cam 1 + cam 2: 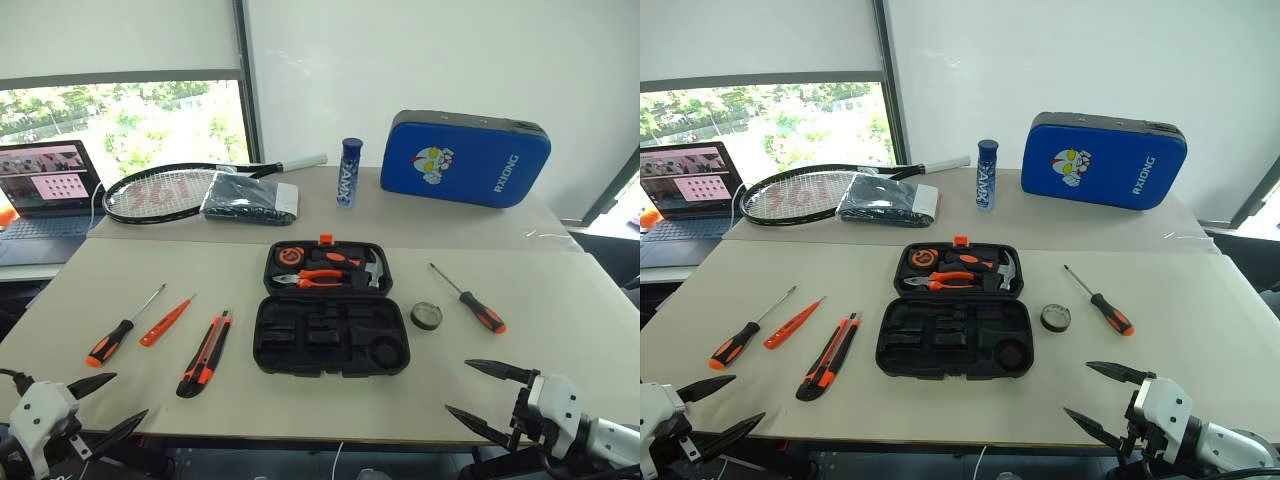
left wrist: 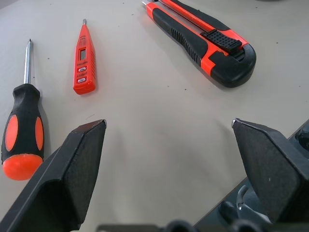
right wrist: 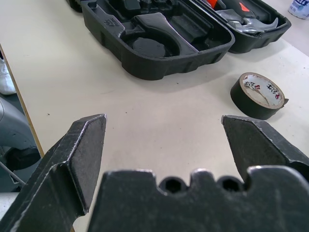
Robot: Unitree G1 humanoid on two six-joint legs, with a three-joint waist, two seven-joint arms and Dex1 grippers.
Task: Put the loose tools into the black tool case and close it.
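Observation:
The black tool case (image 1: 331, 337) lies open in the middle of the table, its near half showing bare moulded recesses, its far half holding orange pliers, a tape measure and a hammer. Left of it lie a black-and-orange screwdriver (image 1: 119, 332), a slim orange screwdriver (image 1: 165, 322) and an orange-black utility knife (image 1: 205, 354). On the case's right sit a small black tape roll (image 1: 426, 316) and a second black-and-orange screwdriver (image 1: 473, 303). My left gripper (image 1: 106, 404) hangs open at the table's near left edge, nothing between its fingers. My right gripper (image 1: 484, 397) is open and empty at the near right edge.
At the back stand a bigger blue padded case (image 1: 466, 157), a blue can (image 1: 349, 172), a tennis racket (image 1: 165, 191) and a dark folded bag (image 1: 249, 197). A laptop (image 1: 45, 190) sits on a desk at the far left.

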